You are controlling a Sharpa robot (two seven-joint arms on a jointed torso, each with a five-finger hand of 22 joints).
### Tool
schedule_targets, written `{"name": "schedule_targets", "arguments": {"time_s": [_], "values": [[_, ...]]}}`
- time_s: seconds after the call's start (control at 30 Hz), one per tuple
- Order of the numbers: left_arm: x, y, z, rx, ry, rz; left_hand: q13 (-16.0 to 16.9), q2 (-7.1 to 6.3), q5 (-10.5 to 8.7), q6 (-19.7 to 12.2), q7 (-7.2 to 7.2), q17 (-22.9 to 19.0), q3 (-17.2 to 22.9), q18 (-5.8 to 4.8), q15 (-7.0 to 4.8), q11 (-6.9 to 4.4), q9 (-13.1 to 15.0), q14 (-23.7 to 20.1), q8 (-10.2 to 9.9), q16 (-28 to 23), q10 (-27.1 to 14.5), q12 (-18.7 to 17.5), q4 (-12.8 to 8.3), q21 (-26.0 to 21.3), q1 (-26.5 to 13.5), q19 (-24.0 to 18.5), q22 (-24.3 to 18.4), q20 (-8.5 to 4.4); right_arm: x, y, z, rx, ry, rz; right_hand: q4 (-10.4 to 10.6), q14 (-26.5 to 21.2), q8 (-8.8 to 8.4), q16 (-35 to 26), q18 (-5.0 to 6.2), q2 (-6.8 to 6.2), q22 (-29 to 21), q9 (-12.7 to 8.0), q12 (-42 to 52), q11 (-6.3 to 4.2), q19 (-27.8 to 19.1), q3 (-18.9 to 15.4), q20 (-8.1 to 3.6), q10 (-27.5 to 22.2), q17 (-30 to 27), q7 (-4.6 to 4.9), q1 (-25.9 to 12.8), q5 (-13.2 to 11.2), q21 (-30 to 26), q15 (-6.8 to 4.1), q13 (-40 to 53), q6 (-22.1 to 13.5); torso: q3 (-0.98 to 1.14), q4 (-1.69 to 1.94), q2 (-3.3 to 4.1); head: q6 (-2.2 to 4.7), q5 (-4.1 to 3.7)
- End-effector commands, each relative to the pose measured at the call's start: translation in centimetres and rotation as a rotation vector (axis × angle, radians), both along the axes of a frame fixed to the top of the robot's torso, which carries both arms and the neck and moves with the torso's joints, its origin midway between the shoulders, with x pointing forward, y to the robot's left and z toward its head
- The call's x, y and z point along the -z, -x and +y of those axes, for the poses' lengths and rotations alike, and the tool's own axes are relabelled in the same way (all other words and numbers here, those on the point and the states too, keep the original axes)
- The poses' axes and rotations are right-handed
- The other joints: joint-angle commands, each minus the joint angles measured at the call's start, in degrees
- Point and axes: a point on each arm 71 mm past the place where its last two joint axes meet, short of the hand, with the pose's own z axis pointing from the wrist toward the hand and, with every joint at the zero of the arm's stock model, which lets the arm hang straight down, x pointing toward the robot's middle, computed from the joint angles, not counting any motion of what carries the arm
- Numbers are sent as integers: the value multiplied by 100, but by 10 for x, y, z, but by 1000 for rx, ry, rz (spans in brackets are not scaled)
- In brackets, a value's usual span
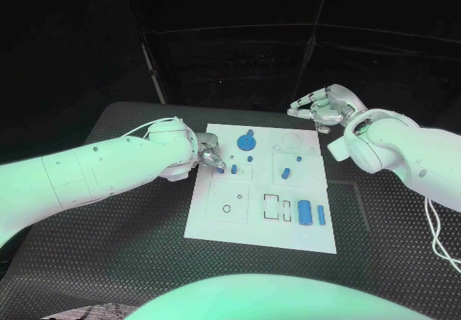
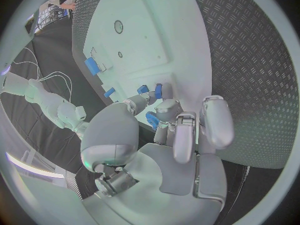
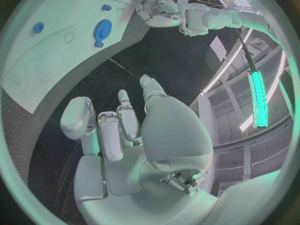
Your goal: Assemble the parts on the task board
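While my left hand (image 1: 210,159) holds its fingertips above the left part of the flat white task board (image 1: 221,220), pinching one small blue peg (image 2: 152,119), I count roughly nine blue parts on the board, including one round gear (image 1: 247,142) and two upright cylinders (image 1: 306,212). My right hand (image 1: 325,105) hovers beyond the board's far right corner, fingers loosely curled, holding nothing.

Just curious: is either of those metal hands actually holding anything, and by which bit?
The left hand seems to pinch a small blue part in its fingers; where exactly is hidden. The right hand holds nothing.
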Motion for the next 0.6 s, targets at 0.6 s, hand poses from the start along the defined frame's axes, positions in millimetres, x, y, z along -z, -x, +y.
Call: {"name": "schedule_targets", "arguments": {"time_s": [0.6], "values": [[6, -1, -3, 6, -18, 23, 106, 87, 30, 48, -68, 1510, 663, -55, -51, -228, -26, 602, 70, 35, 304, 107, -729, 55, -51, 50, 832, -13, -1, 0, 1, -10, 0, -3, -1, 429, 22, -26, -6, 49, -10, -7, 11, -26, 12, -25, -33, -23, 684, -11, 16, 22, -21, -48, 0, -46, 6, -9, 3, -27, -7]]}}
